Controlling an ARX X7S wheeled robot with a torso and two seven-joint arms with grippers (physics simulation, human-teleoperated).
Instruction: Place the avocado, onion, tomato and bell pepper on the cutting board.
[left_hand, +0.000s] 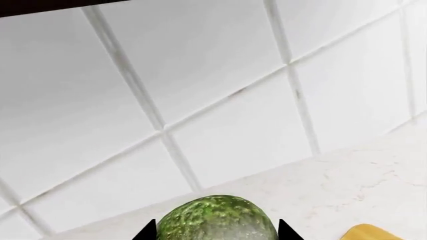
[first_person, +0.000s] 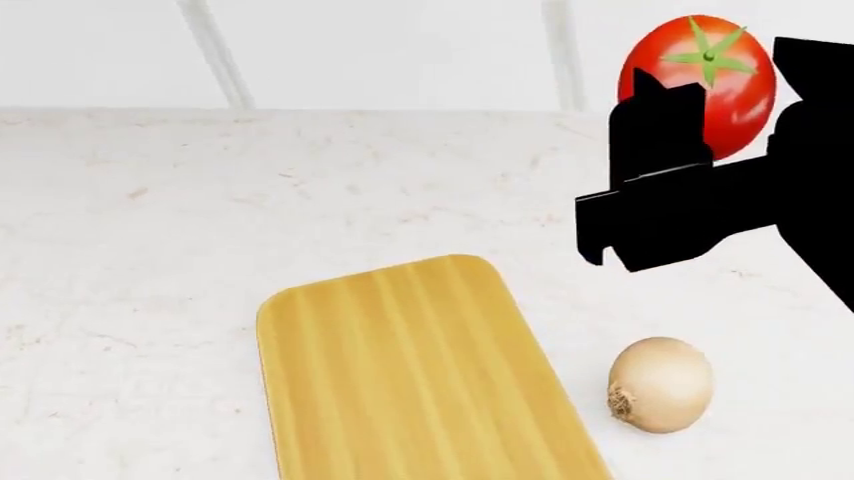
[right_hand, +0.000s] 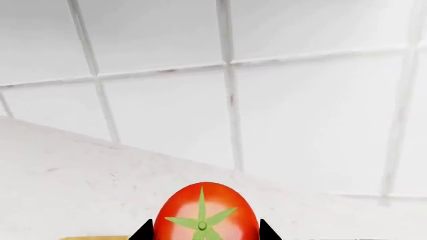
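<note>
My left gripper (left_hand: 217, 233) is shut on the avocado (left_hand: 217, 217), a bumpy dark green fruit held between its two black fingertips; this gripper is out of the head view. My right gripper (first_person: 734, 100) is shut on the glossy red tomato (first_person: 701, 75), held above the counter near the tiled wall, calyx up. The right wrist view shows the tomato (right_hand: 205, 212) between the fingertips of the right gripper (right_hand: 205, 234). The cutting board (first_person: 400, 380) lies bare on the counter. The onion (first_person: 658, 385) rests on the counter just right of the board. The bell pepper is out of view.
A white tiled wall (first_person: 387, 50) stands behind the pale marble counter (first_person: 134, 250). A corner of the cutting board (left_hand: 370, 233) shows near the avocado in the left wrist view. My right arm (first_person: 707, 210) hangs over the counter behind the onion.
</note>
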